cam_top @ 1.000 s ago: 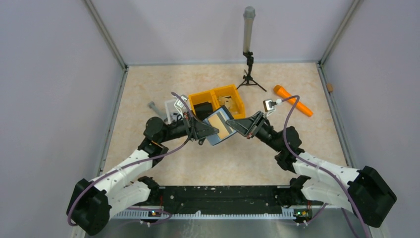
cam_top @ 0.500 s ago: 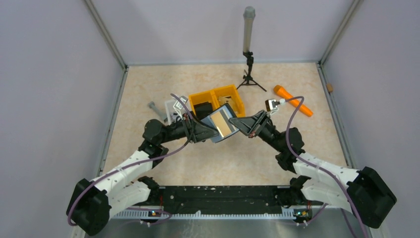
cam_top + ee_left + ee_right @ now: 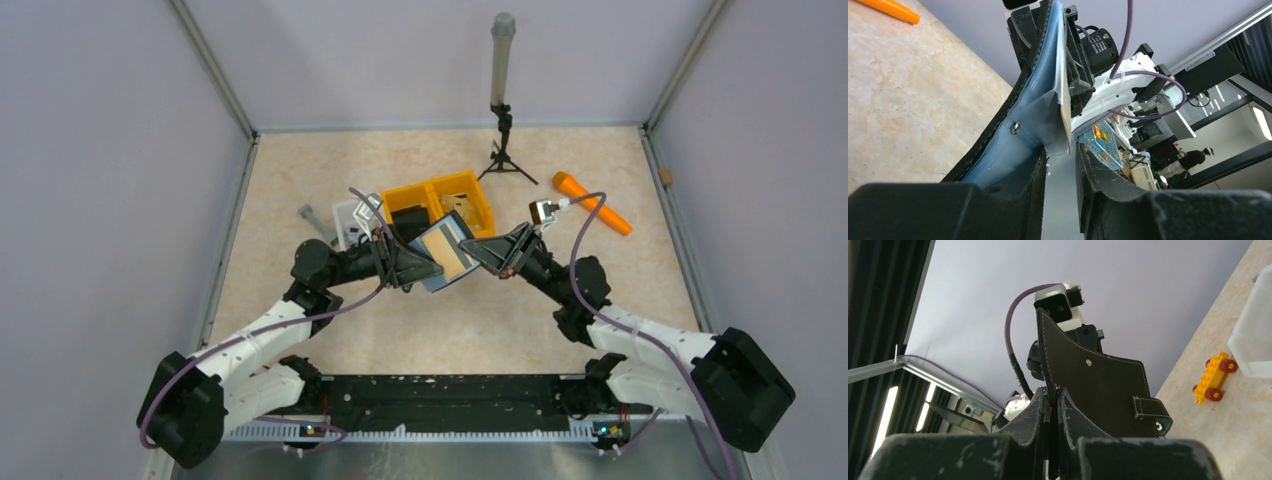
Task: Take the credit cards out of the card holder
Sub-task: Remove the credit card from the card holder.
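Your right jaws are clamping the card holder [image 3: 1098, 385] aloft. Your left jaws are standing apart, straddling a credit card [image 3: 1064, 100] edge-on, its length running straight ahead.

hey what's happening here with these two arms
The right gripper is shut on one flap of the open black card holder, holding it up above the table. The left gripper has its fingers slightly apart around the edge of a card sticking out of the pale lining. That card is not pulled free yet.
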Robot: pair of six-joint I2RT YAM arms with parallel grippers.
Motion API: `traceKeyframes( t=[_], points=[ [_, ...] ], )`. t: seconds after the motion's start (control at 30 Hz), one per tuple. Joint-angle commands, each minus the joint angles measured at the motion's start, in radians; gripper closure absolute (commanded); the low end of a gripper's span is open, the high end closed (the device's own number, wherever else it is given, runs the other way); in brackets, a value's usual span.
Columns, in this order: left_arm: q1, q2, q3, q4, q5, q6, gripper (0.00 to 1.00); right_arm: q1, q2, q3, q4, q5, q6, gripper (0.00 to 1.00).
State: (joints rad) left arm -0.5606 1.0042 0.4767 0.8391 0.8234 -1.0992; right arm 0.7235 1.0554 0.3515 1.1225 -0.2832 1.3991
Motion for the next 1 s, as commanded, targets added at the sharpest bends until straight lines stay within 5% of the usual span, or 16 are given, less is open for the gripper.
traceKeyframes(
  t=[0.0, 0.23, 0.9, 0.97],
  points=[
    [0.003, 0.024, 0.035, 0.081, 0.005, -0.003, 0.71, 0.002, 0.005, 0.037, 0.054, -0.042, -0.006, 1.00],
    [0.003, 0.043, 0.037, 0.134, 0.027, -0.025, 1.00, 0.002, -0.006, 0.031, 0.021, -0.039, -0.041, 1.00],
    [0.005, -0.045, -0.016, 0.029, 0.005, 0.043, 1.00, -0.061, -0.089, 0.017, -0.018, -0.042, -0.014, 1.00],
    [0.004, -0.045, -0.006, 0.013, 0.002, 0.047, 0.82, -0.061, -0.084, 0.022, -0.021, -0.048, -0.018, 1.00]
  ],
)
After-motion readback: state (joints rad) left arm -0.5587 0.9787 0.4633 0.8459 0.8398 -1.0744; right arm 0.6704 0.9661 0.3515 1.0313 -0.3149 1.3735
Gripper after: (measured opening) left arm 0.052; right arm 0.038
